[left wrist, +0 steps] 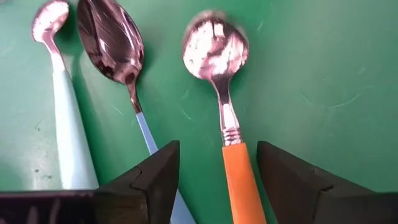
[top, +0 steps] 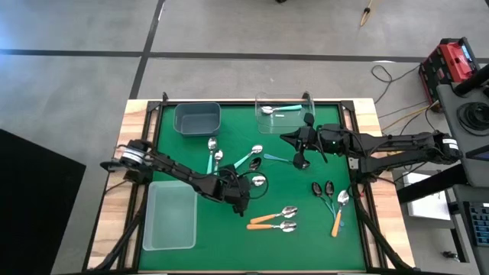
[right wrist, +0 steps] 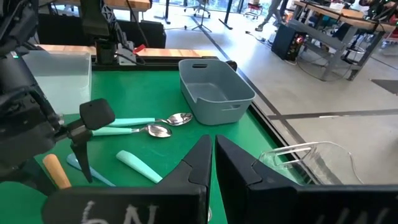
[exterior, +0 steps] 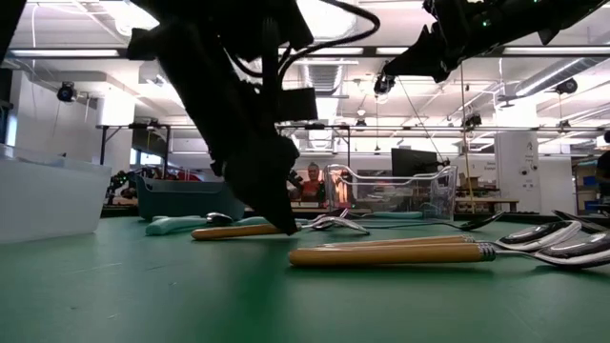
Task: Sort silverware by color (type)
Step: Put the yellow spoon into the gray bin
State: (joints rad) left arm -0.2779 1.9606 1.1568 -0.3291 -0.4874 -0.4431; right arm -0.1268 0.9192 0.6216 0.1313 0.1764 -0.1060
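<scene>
An orange-handled spoon [left wrist: 239,180] lies flat on the green mat, its silver bowl [left wrist: 214,46] pointing away from my left gripper [left wrist: 217,147]. That gripper is open and low over the mat, one finger on each side of the orange handle, with a gap on both sides. Beside it lie a dark spoon with a thin light-blue handle [left wrist: 112,37] and a teal-handled spoon [left wrist: 53,25]. In the high view my left gripper [top: 241,197] is near the mat's middle. My right gripper [top: 298,153] hangs shut above the mat, farther back and right, holding nothing.
A grey-blue bin [top: 197,117] and a clear bin [top: 284,111] holding a teal spoon stand at the far edge. A translucent white bin [top: 170,214] stands near left. Two orange spoons [top: 273,221] lie near the front. More spoons [top: 332,200] lie at the right.
</scene>
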